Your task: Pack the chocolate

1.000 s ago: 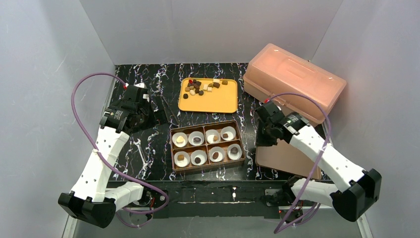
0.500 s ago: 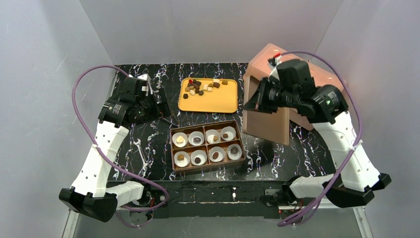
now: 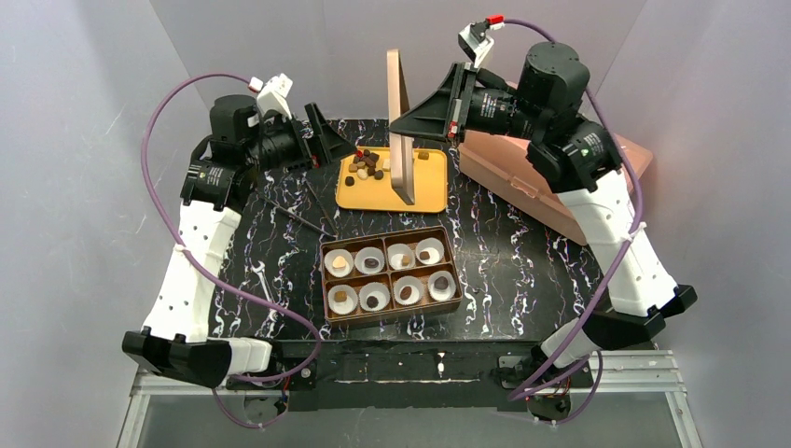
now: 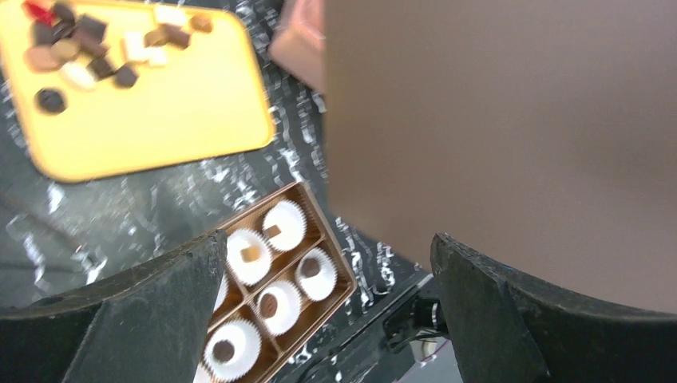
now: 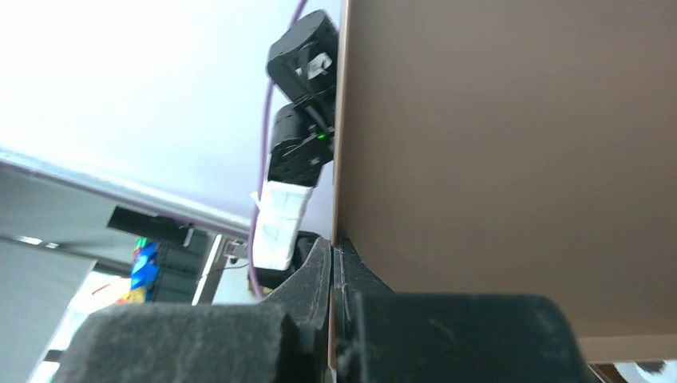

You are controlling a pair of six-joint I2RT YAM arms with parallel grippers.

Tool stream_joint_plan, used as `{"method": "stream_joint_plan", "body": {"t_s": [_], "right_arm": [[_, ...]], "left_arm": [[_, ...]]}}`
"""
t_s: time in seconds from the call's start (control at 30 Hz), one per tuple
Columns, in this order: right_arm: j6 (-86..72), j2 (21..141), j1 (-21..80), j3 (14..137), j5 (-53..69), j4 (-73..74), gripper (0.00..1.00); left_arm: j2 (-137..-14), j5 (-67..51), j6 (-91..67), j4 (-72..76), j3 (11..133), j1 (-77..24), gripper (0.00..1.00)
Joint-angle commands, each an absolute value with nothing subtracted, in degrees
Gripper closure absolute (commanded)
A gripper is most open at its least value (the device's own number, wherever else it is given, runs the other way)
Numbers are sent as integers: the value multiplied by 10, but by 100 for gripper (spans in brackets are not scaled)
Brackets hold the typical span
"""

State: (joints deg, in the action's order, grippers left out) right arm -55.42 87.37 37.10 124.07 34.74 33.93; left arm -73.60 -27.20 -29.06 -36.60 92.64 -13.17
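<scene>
The chocolate [image 3: 377, 164] lies as several small dark, light brown and cream pieces on a yellow tray [image 3: 392, 194], also in the left wrist view [image 4: 88, 56]. A brown box [image 3: 450, 271] holds paper cups, each with one piece [image 4: 271, 303]. My right gripper [image 3: 399, 124] is shut on a flat brown lid [image 3: 398, 112] and holds it upright, edge-on, high above the tray; it pinches the lid's edge [image 5: 334, 263]. My left gripper [image 3: 338, 147] is open and empty, raised just left of the lid [image 4: 511, 136], with the lid's face close in front of it.
A pink plastic case [image 3: 560, 182] stands at the back right. A small wrench [image 3: 264, 280] and thin black tools [image 3: 298, 217] lie on the dark marbled table [image 3: 522, 271] left of the brown box. Grey walls close in on three sides.
My right arm lifted the brown lid off the table at the right, swung it up and left over the tray, turning it edge-on. My left arm rose and moved right toward it.
</scene>
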Motion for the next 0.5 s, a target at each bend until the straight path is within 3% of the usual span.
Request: {"method": "stream_joint_plan", "body": {"t_s": [0.0, 0.2, 0.47], "right_arm": [[-633, 819, 368, 1187, 421, 70, 99], [-698, 796, 367, 1134, 451, -82, 99], [-722, 752, 360, 1098, 457, -151, 99]], "left_arm": [[-737, -449, -314, -231, 918, -101, 0], [-753, -610, -422, -15, 885, -65, 1], [-806, -704, -563, 243, 883, -43, 0]]}}
